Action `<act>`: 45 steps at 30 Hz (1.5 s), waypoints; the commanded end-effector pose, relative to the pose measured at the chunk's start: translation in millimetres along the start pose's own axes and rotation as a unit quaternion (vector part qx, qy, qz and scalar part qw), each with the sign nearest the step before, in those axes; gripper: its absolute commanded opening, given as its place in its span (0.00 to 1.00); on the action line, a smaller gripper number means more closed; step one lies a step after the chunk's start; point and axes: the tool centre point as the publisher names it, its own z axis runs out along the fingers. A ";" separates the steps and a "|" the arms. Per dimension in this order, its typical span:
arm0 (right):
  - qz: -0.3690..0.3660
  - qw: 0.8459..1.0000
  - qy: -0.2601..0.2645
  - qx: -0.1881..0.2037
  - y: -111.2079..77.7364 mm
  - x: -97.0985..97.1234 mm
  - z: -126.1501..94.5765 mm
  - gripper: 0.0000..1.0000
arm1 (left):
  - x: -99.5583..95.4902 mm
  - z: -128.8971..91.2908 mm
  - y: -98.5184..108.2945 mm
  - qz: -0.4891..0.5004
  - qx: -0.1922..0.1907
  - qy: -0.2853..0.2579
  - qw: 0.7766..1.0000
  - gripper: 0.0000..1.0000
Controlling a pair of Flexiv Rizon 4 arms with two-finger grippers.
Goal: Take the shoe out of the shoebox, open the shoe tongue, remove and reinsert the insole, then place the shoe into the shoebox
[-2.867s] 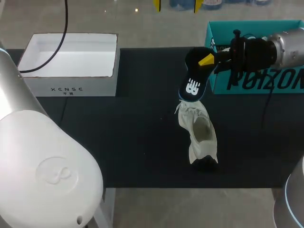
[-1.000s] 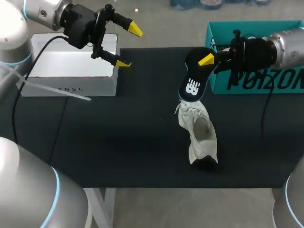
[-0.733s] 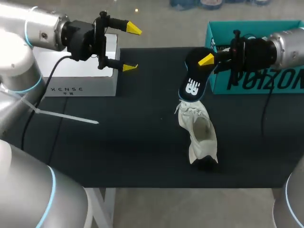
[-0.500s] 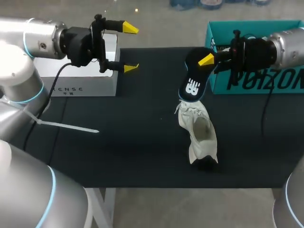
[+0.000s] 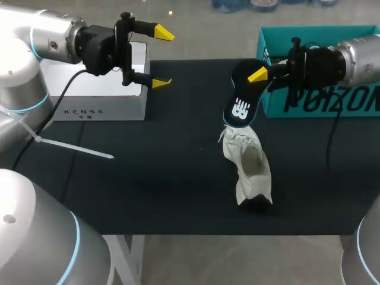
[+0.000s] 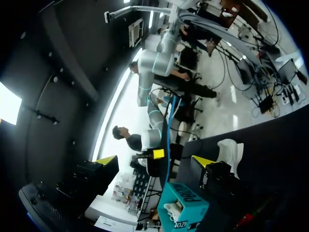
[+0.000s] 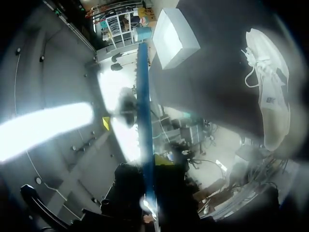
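A white shoe lies on the black table, toe toward the far side. Above its toe, my right gripper is shut on the dark insole, which hangs down with its white logo showing. In the right wrist view the insole runs edge-on as a blue strip out from between that gripper's fingers, with the shoe beside it. The teal shoebox stands at the back right. My left gripper is held open in the air at the back left, by the white box. It faces the shoebox and shoe.
An open white box stands at the table's back left corner, also seen in the right wrist view. A thin white strap hangs from my left arm over the table's left side. Bare black tabletop lies between the white box and the shoe.
My left arm has swung up into view at the back left, and over the last second its open gripper only turned slightly. The right gripper, the insole and the shoe have not moved.
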 end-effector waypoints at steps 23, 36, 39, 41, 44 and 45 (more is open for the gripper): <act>0.000 1.000 -0.001 -0.001 -0.3 -0.2 0.7 0.00 | 13.8 66.4 36.0 -0.003 -0.023 -0.012 1.000 1.00; 0.000 1.000 -0.001 -0.001 -0.3 -0.2 0.7 0.00 | 26.8 116.4 61.8 0.013 -0.039 -0.021 0.999 1.00; 0.000 1.000 -0.001 -0.001 -0.3 -0.2 0.7 0.00 | 23.9 123.1 63.6 0.020 -0.039 -0.021 0.999 1.00; 0.000 1.000 -0.001 -0.001 -0.3 -0.2 0.7 0.00 | 23.2 124.3 63.6 0.023 -0.041 -0.017 0.999 1.00; 0.000 1.000 -0.001 -0.001 -0.3 -0.2 0.7 0.00 | 22.8 124.9 63.1 0.024 -0.043 -0.015 0.999 1.00; 0.000 1.000 -0.001 -0.001 -0.3 -0.2 0.7 0.00 | 22.8 125.3 63.1 0.025 -0.043 -0.014 0.999 1.00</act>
